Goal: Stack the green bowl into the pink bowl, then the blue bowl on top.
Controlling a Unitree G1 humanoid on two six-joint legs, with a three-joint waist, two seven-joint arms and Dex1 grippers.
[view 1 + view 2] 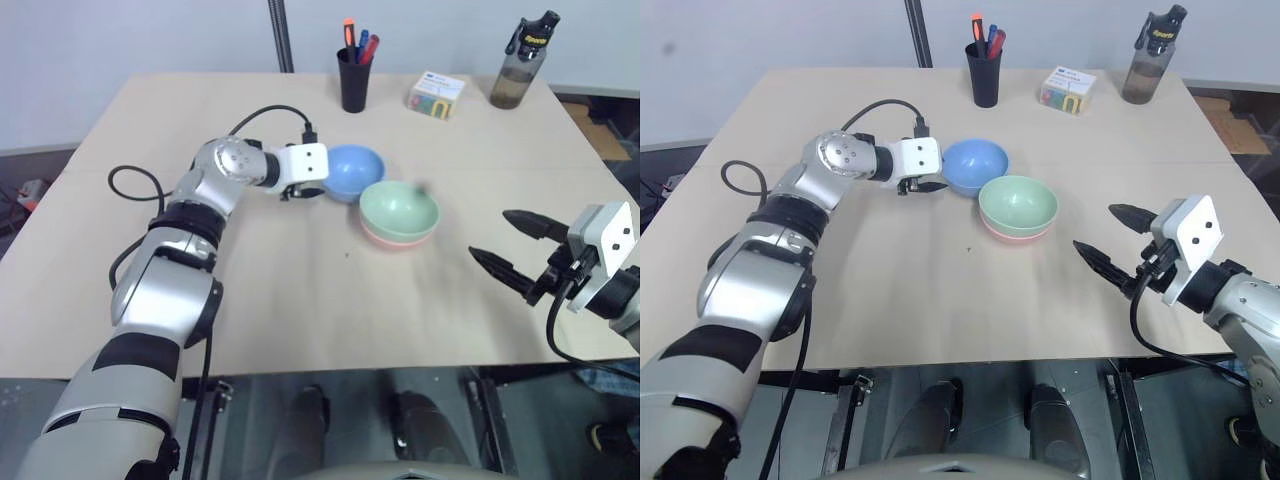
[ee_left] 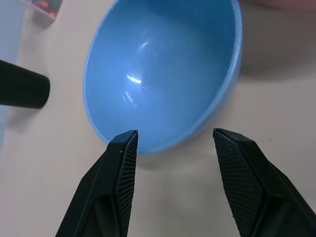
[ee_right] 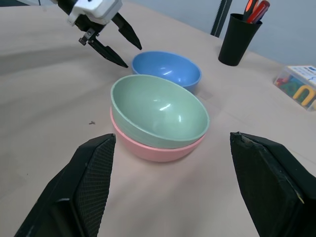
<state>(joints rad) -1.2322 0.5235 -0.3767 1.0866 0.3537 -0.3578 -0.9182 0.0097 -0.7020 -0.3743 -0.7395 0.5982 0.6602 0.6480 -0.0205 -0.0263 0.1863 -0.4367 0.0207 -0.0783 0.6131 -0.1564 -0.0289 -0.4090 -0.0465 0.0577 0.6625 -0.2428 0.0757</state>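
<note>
Bowls sit in a cluster near the centre of the tan table (image 1: 300,300). The green bowl (image 1: 399,210) rests nested inside the pink bowl (image 1: 395,240), whose salmon rim shows only as a thin band beneath it. The blue bowl (image 1: 352,171) stands upright on the table just up and to the left of that pair, close beside it; whether the rims touch I cannot tell.

In the left eye view the left gripper (image 1: 305,193) sits at the left side of the blue bowl, just left of centre frame. Its two black fingers are parted and hold nothing; in the left wrist view the fingertips (image 2: 124,148) stand to either side of the near rim of the blue bowl without closing on it.

At the right edge of the same frame, the right gripper (image 1: 512,245) hangs over the table, well apart from the bowls, its fingers spread wide and empty.

Along the top edge of the frame stand a black pen cup (image 1: 354,80) holding coloured pens, a small box (image 1: 436,95) to its right, and a dark water bottle (image 1: 520,65) at the upper right.
</note>
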